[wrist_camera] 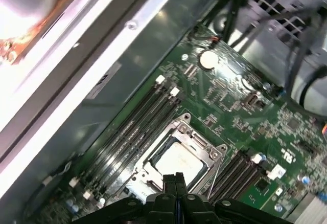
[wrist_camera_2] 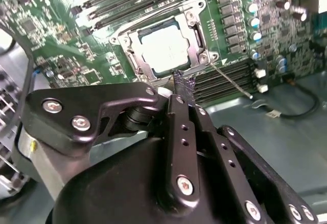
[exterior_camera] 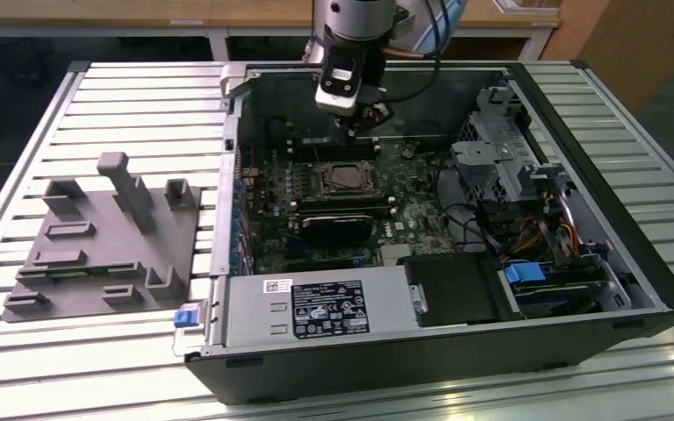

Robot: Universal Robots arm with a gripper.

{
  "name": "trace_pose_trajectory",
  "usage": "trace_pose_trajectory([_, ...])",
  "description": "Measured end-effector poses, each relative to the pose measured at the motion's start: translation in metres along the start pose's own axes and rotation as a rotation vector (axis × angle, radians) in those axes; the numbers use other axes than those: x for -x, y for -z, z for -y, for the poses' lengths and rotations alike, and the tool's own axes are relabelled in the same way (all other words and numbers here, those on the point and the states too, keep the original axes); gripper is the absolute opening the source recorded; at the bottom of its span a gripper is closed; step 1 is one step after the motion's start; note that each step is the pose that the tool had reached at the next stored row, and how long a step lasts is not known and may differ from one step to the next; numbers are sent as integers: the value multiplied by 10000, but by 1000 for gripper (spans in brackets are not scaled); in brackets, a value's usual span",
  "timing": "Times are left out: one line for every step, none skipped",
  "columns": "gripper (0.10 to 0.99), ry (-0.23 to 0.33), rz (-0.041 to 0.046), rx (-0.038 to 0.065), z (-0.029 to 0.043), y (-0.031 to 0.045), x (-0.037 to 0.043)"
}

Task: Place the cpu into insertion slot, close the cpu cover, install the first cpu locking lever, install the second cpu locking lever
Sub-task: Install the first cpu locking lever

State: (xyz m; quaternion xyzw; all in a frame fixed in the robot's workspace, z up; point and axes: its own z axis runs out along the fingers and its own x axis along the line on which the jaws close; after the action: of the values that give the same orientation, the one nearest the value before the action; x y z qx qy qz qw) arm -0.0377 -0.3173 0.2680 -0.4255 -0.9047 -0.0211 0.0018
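the end effector (exterior_camera: 354,130) hangs inside the open case (exterior_camera: 653,289), which stands on the desk (exterior_camera: 103,96). its fingers are pressed together and hold nothing. in the exterior view the slot (exterior_camera: 343,180) lies at about 6 o'clock from the end effector, near but apart from it and lower down on the board. the cpu (wrist_camera_2: 166,45) already sits flat in the slot, pale face up, and the cover (wrist_camera_2: 195,27) lies down around it as a silver frame. in the second wrist view a thin lever (wrist_camera_2: 232,81) leaves the socket corner nearest the end effector. its long axis slants out across the memory slots (wrist_camera_2: 219,87). it looks free rather than hooked, though that is only a judgement.
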Motion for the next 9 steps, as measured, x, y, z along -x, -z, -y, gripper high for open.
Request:
trace_pose_trajectory([106, 180, -7, -3, 0, -1, 0])
trace_pose_trajectory([106, 359, -13, -7, 0, -1, 0])
trace_pose_trajectory([106, 540, -20, -10, 0, -2, 0])
trace_pose_trajectory([106, 729, -27, -15, 0, -2, 0])
trace_pose_trajectory([106, 910, -33, -19, 0, -3, 0])
trace_pose_trajectory([106, 1089, -40, -23, 0, -3, 0])
trace_pose_trajectory([106, 1274, -47, -26, 0, -3, 0])
trace_pose_trajectory([106, 1455, -54, -30, 0, -4, 0])
trace_pose_trajectory([106, 1633, -60, -34, 0, -4, 0])
